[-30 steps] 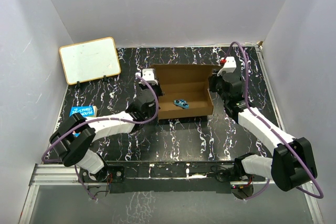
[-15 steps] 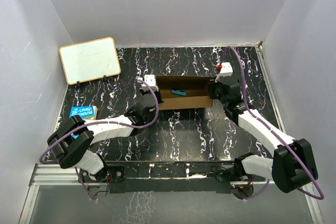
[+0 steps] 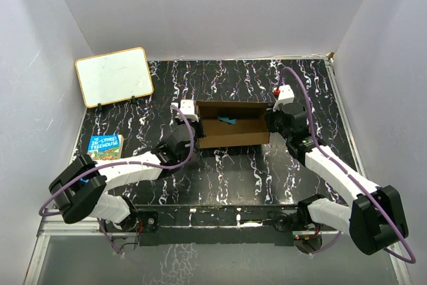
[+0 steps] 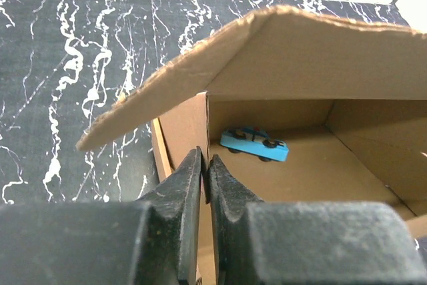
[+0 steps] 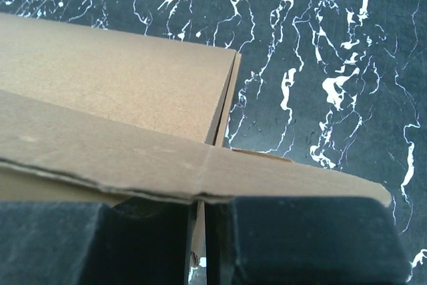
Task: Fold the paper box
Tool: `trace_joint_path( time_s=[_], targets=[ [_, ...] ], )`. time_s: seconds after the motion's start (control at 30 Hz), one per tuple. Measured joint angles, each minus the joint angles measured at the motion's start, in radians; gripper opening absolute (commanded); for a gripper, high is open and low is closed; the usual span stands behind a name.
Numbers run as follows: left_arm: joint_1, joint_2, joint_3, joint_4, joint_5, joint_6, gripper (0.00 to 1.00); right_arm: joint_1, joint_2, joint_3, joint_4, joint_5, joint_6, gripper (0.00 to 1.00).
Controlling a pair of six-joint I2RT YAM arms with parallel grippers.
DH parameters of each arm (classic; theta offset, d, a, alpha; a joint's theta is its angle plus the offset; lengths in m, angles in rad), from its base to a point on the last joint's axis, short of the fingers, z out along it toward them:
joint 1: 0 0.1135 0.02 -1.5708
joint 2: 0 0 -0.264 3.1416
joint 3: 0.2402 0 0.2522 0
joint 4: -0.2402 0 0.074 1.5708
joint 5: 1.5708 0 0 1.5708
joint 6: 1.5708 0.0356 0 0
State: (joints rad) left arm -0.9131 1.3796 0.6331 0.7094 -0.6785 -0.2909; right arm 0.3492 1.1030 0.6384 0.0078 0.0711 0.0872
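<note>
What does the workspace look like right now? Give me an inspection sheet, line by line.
Surface: black marbled table top, no spills seen.
Job's things: paper box mid-table, sides up, lid tilted over the opening, not shut.
Clutter: blue toy car inside the box; white board propped at the far left; book flat at the left edge.
Grippers: left claw pinched on the box's left wall; right claw pinched on cardboard at its right end.
Cables: purple cables loop along both arms, clear of the box.
Surroundings: plain pale walls on three sides; nothing else seen.
</note>
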Motion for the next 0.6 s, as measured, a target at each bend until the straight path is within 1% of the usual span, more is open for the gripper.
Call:
trace_joint_path(
  time_s=[0.17,0.4,0.6],
  targets=[
    [-0.010,-0.041,-0.020,-0.038,0.030,-0.029,0.15,0.005,-0.009,-0.028,0.003,-0.009,-0.011,0.13],
    [-0.019,-0.100,-0.060,-0.074,0.085,-0.073,0.32,0.011,-0.009,-0.048,0.002,-0.023,-0.017,0.13],
    [-0.029,-0.175,-0.099,-0.126,0.141,-0.109,0.44,0.016,-0.009,-0.048,0.003,-0.039,-0.024,0.13]
  ],
)
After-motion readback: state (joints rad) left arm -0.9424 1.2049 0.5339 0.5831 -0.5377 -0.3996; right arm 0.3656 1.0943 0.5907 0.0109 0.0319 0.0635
